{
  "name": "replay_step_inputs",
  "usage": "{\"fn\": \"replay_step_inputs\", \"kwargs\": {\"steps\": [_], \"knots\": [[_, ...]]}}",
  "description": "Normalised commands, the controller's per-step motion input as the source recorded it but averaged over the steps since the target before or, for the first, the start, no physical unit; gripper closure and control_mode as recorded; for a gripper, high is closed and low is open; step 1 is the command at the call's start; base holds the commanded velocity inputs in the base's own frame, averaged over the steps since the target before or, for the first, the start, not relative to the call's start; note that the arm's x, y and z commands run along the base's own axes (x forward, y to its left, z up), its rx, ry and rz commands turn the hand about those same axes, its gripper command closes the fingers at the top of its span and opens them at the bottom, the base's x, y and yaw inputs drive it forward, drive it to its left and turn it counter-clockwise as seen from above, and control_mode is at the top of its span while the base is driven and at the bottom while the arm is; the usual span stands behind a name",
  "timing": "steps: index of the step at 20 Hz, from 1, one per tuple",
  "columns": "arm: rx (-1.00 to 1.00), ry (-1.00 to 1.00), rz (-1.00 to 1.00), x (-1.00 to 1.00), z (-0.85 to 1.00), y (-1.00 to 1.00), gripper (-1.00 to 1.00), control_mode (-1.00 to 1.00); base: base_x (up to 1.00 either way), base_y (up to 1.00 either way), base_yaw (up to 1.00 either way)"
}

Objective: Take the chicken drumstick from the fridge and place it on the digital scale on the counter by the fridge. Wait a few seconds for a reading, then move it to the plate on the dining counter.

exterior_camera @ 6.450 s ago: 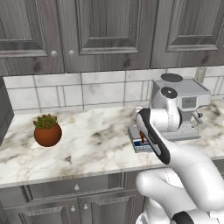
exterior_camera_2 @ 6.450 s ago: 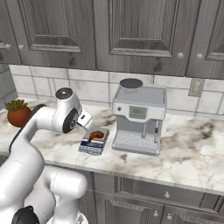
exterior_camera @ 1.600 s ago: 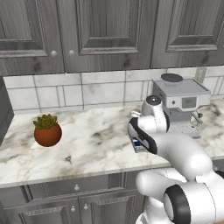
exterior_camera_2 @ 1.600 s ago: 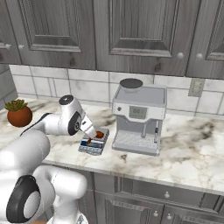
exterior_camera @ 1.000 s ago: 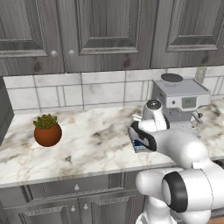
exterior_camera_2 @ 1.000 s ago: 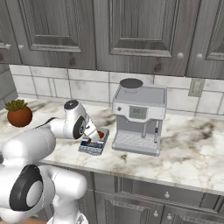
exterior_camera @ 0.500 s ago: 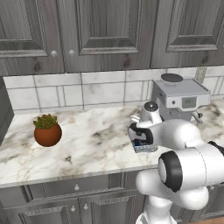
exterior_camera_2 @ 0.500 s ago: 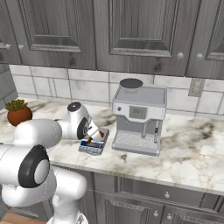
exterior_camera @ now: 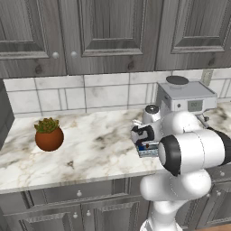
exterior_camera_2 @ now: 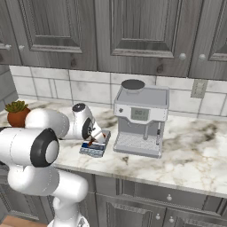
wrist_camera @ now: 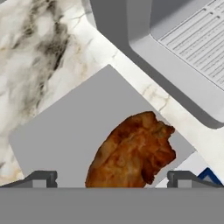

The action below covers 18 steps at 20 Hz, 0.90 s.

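The chicken drumstick (wrist_camera: 133, 151) lies on the digital scale (wrist_camera: 74, 131), beside the coffee machine (exterior_camera_2: 141, 117) on the counter (exterior_camera: 90, 144). The gripper (wrist_camera: 112, 177) hangs directly over it, jaws spread wide either side, grasping nothing.

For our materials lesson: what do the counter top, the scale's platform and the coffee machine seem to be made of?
Counter top: probably polished marble, white with grey-brown veins.
Digital scale platform: smooth matte grey, plastic or metal; cannot tell.
Coffee machine: looks like brushed grey metal or metal-look plastic, with a ribbed drip tray.
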Motion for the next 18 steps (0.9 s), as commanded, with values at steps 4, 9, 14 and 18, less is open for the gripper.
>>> {"fn": "replay_step_inputs", "kwargs": {"steps": [4, 9, 14, 18], "knots": [[0.01, 0.08, 0.0, 0.05, -0.22, 0.0, -1.0, -1.0, 0.0, 0.0, 0.0], [0.0, 0.05, 0.0, 0.11, -0.27, 0.0, -1.0, -1.0, 0.0, 0.0, 0.0], [0.0, 0.01, 0.0, 0.09, -0.35, 0.0, 1.0, -1.0, 0.0, 0.0, 0.0], [0.0, 0.0, 0.0, 0.0, -0.19, 0.02, 1.0, -1.0, 0.0, 0.0, 0.0]]}}
